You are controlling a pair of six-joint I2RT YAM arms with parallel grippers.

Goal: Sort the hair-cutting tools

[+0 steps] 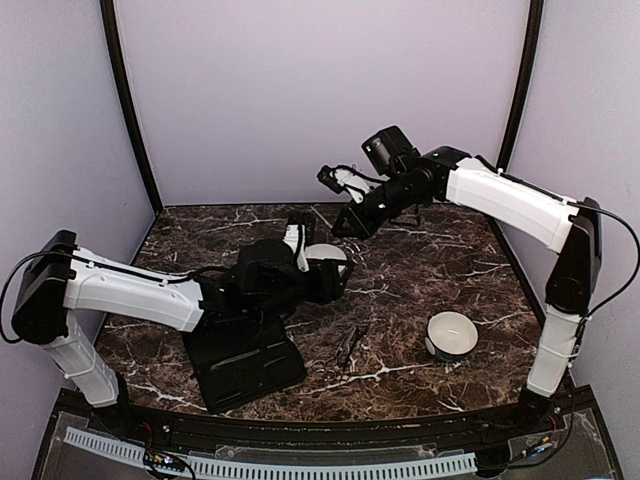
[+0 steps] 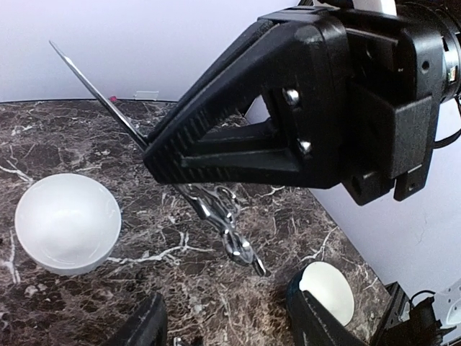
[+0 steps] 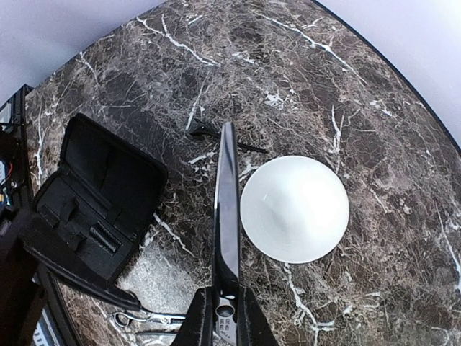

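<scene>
My right gripper (image 1: pixel 347 222) hangs high over the table's middle, shut on a pair of silver scissors. In the right wrist view its fingers (image 3: pixel 205 326) clamp at the pivot screw and the closed blades (image 3: pixel 227 209) point away, beside a white bowl (image 3: pixel 294 209). The left wrist view shows the same blades (image 2: pixel 94 86) sticking out of that gripper (image 2: pixel 155 155). Several more scissors (image 2: pixel 223 216) lie in a heap on the marble (image 1: pixel 350 345). A slim black stick (image 3: pixel 220 137) lies beyond the bowl. My left gripper (image 1: pixel 335 283) is open and empty, high above the middle bowl (image 1: pixel 325 258).
An open flat black case (image 1: pixel 245 360) lies at the front left and also shows in the right wrist view (image 3: pixel 94 194). A second white bowl (image 1: pixel 452 333) stands at the front right. The left arm lies across the table's left half. Lilac walls close the back and sides.
</scene>
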